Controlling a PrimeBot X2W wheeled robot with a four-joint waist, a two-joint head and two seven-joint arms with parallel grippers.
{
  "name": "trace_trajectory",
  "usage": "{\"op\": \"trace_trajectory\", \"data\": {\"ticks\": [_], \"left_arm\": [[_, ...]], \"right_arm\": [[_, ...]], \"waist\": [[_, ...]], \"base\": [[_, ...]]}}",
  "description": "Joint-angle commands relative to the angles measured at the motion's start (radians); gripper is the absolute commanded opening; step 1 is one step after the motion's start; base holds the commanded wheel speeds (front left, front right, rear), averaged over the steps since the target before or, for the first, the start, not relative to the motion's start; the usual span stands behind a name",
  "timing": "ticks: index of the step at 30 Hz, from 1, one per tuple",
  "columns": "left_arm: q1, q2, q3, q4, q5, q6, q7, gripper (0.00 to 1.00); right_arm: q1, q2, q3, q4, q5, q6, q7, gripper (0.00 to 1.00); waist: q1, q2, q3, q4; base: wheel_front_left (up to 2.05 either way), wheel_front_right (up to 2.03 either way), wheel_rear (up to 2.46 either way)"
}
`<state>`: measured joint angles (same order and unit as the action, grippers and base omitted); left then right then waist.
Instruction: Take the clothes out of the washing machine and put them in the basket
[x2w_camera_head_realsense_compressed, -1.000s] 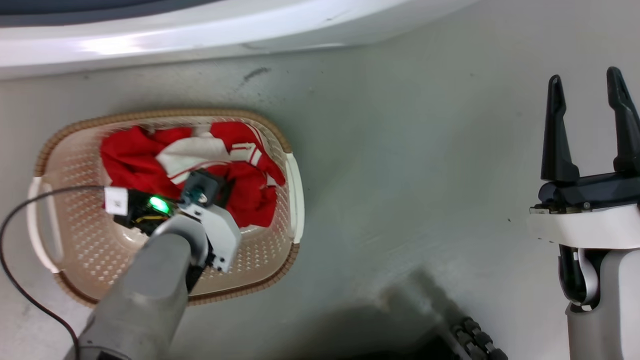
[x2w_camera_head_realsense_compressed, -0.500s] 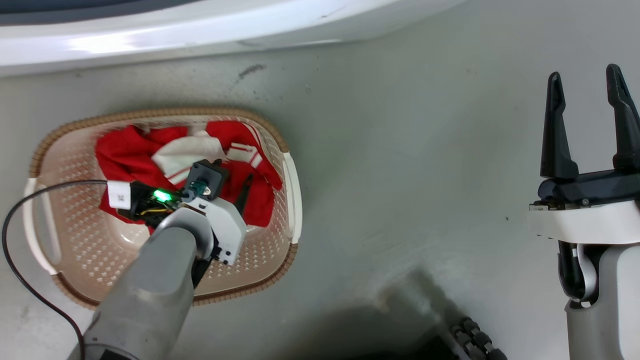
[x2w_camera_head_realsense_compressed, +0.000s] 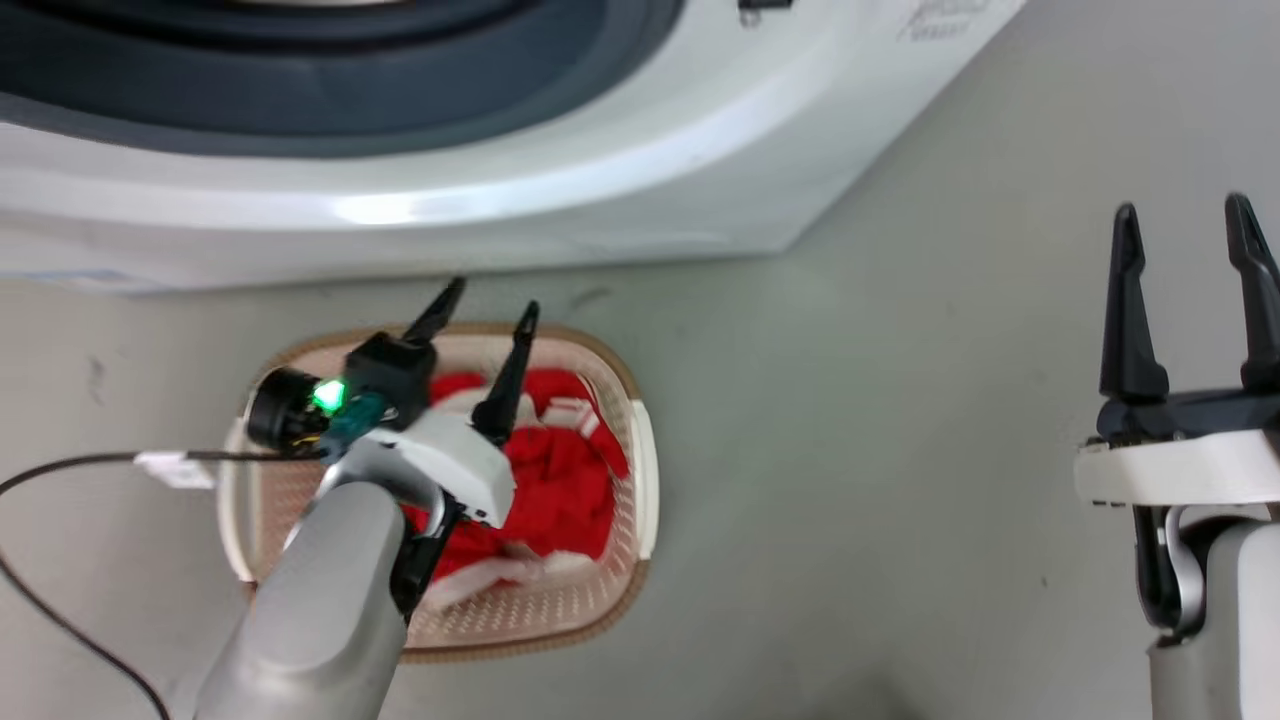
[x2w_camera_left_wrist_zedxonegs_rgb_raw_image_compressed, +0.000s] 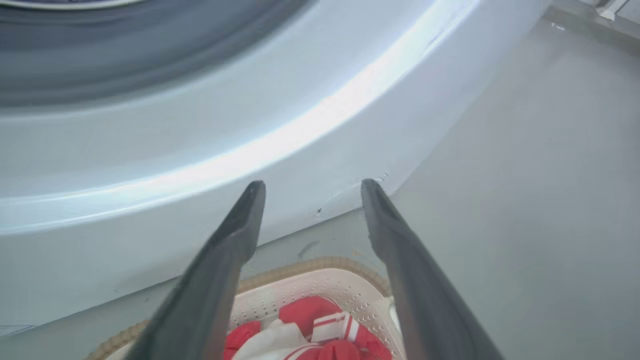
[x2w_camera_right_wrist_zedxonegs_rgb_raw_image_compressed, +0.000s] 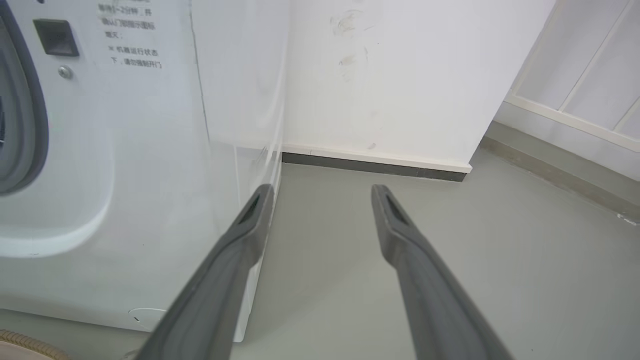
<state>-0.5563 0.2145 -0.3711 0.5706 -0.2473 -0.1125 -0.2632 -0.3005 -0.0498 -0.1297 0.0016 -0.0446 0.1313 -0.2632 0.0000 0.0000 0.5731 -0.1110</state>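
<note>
My left gripper (x2w_camera_head_realsense_compressed: 488, 302) hangs released and empty over the basket (x2w_camera_head_realsense_compressed: 645, 470), centre-left of frame, with the clothes (x2w_camera_head_realsense_compressed: 560, 470) inside. The washing machine (x2w_camera_head_realsense_compressed: 600, 190) lies straight up-frame, nearer this arm than my spread right gripper (x2w_camera_head_realsense_compressed: 1184, 207).

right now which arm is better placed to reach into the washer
Likely left: the left end effector is open and empty above the basket, fingers aimed at the washing machine just ahead. The right end effector hangs open to the side, past the machine's corner.
</note>
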Motion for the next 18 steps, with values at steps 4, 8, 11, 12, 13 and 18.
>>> {"op": "trace_trajectory", "data": {"ticks": [4,8,11,12,13,18], "left_arm": [[0.1,-0.008,0.1,-0.146,0.008,-0.002,-0.002,1.0],[0.191,-0.025,0.186,-0.258,0.027,-0.004,-0.002,1.0],[0.267,-0.044,0.234,-0.32,0.038,-0.007,-0.002,1.0],[0.287,-0.051,0.248,-0.337,0.041,-0.008,-0.002,1.0],[0.304,-0.056,0.264,-0.359,0.049,-0.008,-0.002,1.0],[0.425,-0.092,0.325,-0.463,0.101,0.016,-0.002,1.0]], "right_arm": [[0.052,-0.001,-0.02,0.016,-0.017,-0.001,-0.002,1.0],[0.098,-0.001,-0.022,0.02,-0.021,-0.001,-0.002,1.0],[0.137,-0.001,-0.021,0.024,-0.021,-0.001,-0.002,1.0],[0.149,-0.001,-0.022,0.024,-0.02,-0.001,-0.002,1.0],[0.159,-0.001,-0.019,0.021,-0.018,-0.001,-0.002,1.0],[0.227,-0.001,-0.01,0.002,0.0,-0.001,-0.002,1.0]], "waist": [[0.0,0.0,-0.196,0.092],[0.0,0.0,-0.285,0.123],[0.0,0.0,-0.342,0.141],[0.0,0.0,-0.359,0.147],[0.0,0.0,-0.373,0.151],[0.0,0.0,-0.437,0.161]], "base": [[0.0,0.0,0.0],[0.0,0.0,0.0],[0.0,0.0,0.0],[0.0,0.0,0.0],[0.0,0.0,0.0],[0.0,0.0,0.0]]}}
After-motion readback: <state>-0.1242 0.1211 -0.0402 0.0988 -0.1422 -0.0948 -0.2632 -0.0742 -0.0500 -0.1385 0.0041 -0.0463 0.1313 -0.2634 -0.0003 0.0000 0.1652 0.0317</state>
